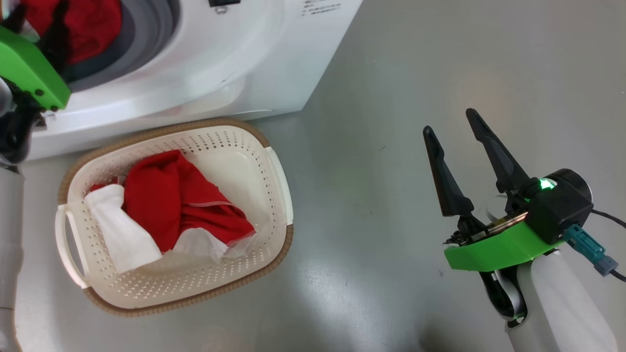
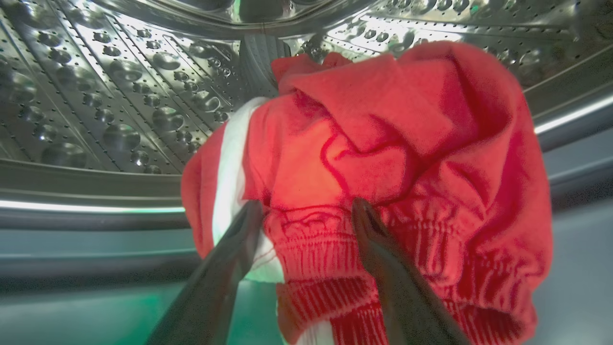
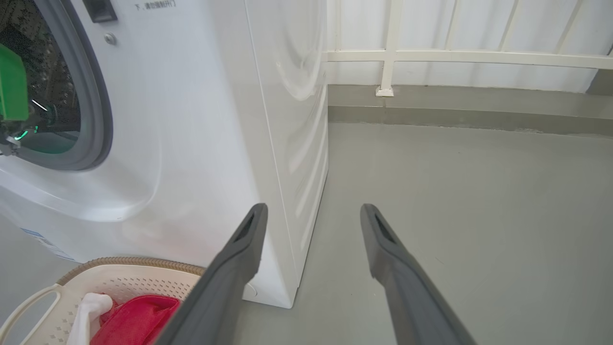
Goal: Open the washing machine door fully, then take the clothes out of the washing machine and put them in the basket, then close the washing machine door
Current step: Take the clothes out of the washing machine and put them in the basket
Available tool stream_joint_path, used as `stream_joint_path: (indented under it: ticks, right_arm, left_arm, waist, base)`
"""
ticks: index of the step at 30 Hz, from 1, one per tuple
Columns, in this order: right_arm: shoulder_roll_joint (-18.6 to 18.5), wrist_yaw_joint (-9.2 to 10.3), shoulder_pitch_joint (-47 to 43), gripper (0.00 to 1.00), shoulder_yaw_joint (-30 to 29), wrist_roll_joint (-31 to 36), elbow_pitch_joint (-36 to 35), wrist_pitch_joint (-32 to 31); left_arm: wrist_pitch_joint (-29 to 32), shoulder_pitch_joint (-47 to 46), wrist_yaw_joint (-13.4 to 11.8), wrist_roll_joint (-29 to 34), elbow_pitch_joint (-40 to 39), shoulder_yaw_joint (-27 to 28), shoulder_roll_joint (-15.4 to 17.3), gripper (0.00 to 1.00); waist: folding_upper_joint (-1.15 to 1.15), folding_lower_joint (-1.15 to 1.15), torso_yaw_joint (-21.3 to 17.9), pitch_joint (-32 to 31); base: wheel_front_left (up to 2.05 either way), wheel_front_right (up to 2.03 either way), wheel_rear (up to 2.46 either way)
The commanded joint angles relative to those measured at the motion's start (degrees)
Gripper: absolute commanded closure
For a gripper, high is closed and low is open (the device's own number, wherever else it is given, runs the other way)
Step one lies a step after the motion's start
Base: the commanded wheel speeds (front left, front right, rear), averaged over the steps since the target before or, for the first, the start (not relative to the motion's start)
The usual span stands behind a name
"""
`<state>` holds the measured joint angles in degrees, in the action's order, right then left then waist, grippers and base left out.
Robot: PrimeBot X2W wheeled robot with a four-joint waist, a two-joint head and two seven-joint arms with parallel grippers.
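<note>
You have two bundles of the clothes to count. One red-and-white heap (image 1: 171,205) lies in the basket (image 1: 279,182); a second red garment (image 2: 383,139) with a white band sits in the drum (image 2: 119,96) of the washing machine (image 1: 205,63), at its mouth, just inside the grey gasket (image 1: 146,29). There is one basket, one washer and two grippers.

The basket stands upright on the grey floor (image 1: 391,73), mouth up, just beside the washer's front. In the head view its long axis runs from lower left to upper right, with a white handle at each end. The garment in the drum shows its gathered elastic band toward the left gripper (image 2: 307,206).

That left gripper is spread wide, with one finger at the white band and the other on the red elastic — you cannot tell whether the tips press into the cloth, and nothing is clamped. The right gripper (image 1: 450,122) is also wide and empty. It hangs over bare floor well apart from the basket, fingers pointing past the washer's right corner toward a white railing (image 3: 392,52) — nothing stands between it and the basket.
</note>
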<state>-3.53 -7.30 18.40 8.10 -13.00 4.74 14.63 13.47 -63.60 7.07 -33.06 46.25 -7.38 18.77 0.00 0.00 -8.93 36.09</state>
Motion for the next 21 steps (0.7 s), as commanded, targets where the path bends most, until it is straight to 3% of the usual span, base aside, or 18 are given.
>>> stream_joint_path:
  ticks: [1, 7, 8, 10, 15, 21]
  right_arm:
    - [0.0, -0.19, 0.2, 0.0, 1.2, -0.4, -1.1, 0.4]
    - [0.1, -0.19, 0.0, 0.0, 1.5, -0.5, -1.1, 0.4]
    - [0.1, -0.19, -0.1, 0.0, 1.6, -0.6, -1.1, 0.4]
    - [0.2, -0.19, -0.1, 0.0, 1.7, -0.7, -1.0, 0.4]
    - [0.2, -0.19, 0.0, 0.0, 2.1, -1.0, -0.7, 0.4]
    - [-0.3, -0.19, 0.2, 0.0, 1.6, -0.9, -0.2, 0.4]
  left_arm:
    - [1.0, -0.8, -0.2, 0.3, -0.6, 0.6, 3.0, 0.0]
    - [4.0, -0.9, -0.8, -0.6, 1.4, 0.5, 3.0, 0.0]
    - [4.2, -0.9, -0.8, -0.8, 1.6, 0.5, 2.9, 0.49]
    - [5.0, -0.8, -0.6, -1.9, 2.0, 0.8, 2.4, 1.0]
    - [5.5, -0.4, -0.2, -3.6, 1.4, 0.8, 2.0, 1.0]
    - [-0.8, 1.6, 0.0, -3.4, -1.0, 0.4, 1.6, 1.0]
  waist:
    - [0.0, 0.0, -0.2, -0.1]
    - [0.0, 0.0, -0.6, -0.2]
    - [0.0, 0.0, -0.7, -0.1]
    - [0.0, 0.0, -0.6, 0.0]
    - [0.0, 0.0, -0.4, 0.1]
    - [0.0, 0.0, 0.2, 0.1]
  base:
    - [0.0, 0.0, 0.0]
    - [0.0, 0.0, 0.0]
    - [0.0, 0.0, 0.0]
    - [0.0, 0.0, 0.0]
    - [0.0, 0.0, 0.0]
    - [0.0, 0.0, 0.0]
